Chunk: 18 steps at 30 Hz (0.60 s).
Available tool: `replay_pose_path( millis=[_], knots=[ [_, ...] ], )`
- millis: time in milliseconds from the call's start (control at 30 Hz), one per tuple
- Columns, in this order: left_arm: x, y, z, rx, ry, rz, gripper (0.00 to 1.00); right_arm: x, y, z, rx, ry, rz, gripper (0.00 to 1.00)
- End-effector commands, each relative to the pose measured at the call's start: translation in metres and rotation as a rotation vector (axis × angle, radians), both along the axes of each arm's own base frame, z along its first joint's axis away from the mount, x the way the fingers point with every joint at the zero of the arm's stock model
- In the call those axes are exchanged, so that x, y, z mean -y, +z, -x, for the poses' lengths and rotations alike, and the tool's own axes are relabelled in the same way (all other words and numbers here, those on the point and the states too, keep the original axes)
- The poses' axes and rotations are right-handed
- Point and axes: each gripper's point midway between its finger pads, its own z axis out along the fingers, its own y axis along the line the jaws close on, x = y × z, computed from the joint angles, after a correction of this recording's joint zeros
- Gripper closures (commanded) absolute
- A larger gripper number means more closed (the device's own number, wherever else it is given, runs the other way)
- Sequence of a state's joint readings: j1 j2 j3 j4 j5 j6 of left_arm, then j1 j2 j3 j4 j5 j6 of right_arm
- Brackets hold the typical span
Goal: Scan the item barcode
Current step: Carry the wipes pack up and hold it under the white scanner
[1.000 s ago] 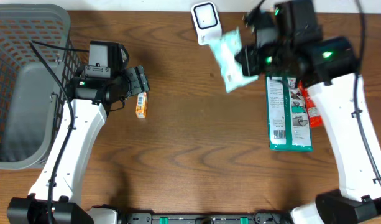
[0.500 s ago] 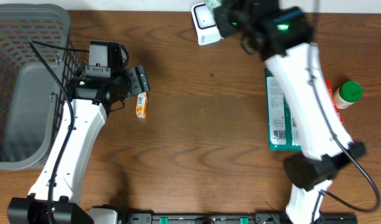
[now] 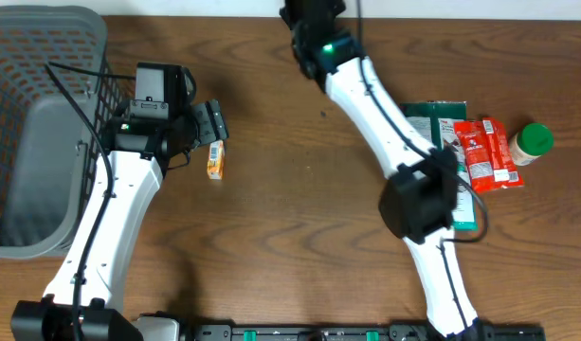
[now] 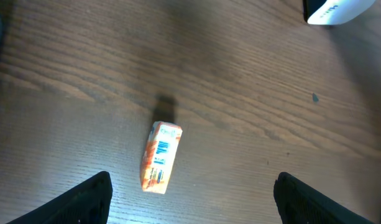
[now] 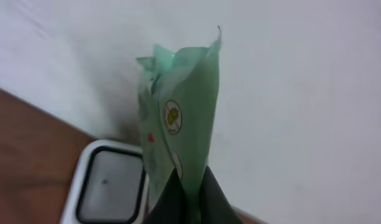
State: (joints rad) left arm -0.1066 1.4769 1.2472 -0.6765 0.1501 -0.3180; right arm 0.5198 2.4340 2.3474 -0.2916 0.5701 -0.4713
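Note:
My right gripper is shut on the lower edge of a pale green pouch, which stands upright in the right wrist view. Just left of the pouch lies the white scanner with its dark window. In the overhead view the right arm reaches to the table's back edge and hides both pouch and scanner. My left gripper is open above a small orange box. In the left wrist view this box lies flat between and ahead of the spread fingertips.
A grey mesh basket fills the left side. At the right lie a flat green package, partly under the right arm, a red packet and a green-capped bottle. A white corner of the scanner shows in the left wrist view.
The right arm has swung left and toward the back edge with the green pouch, now covering the scanner and uncovering the items at the right. The left arm has not moved.

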Motion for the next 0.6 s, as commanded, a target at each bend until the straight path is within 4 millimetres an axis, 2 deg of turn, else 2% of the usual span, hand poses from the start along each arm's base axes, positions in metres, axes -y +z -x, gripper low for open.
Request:
replay_pose_path(
  millis=[0,267,433,567],
  knots=[
    [-0.002,0.003,0.0,0.008,0.009,-0.009,0.16,-0.013,-0.02,-0.006,0.038,-0.013,0.244,0.99],
    [-0.002,0.003,0.0,0.008,0.009,-0.009,0.16,-0.029,-0.074,-0.026,0.121,-0.01,0.467,0.99],
    [-0.002,0.003,0.0,0.008,0.009,-0.009,0.16,-0.022,-0.09,-0.032,0.133,-0.03,0.586,0.99],
    [-0.002,0.003,0.0,0.008,0.009,-0.009,0.16,-0.024,-0.107,-0.031,0.098,-0.005,0.59,0.99]
  ],
)
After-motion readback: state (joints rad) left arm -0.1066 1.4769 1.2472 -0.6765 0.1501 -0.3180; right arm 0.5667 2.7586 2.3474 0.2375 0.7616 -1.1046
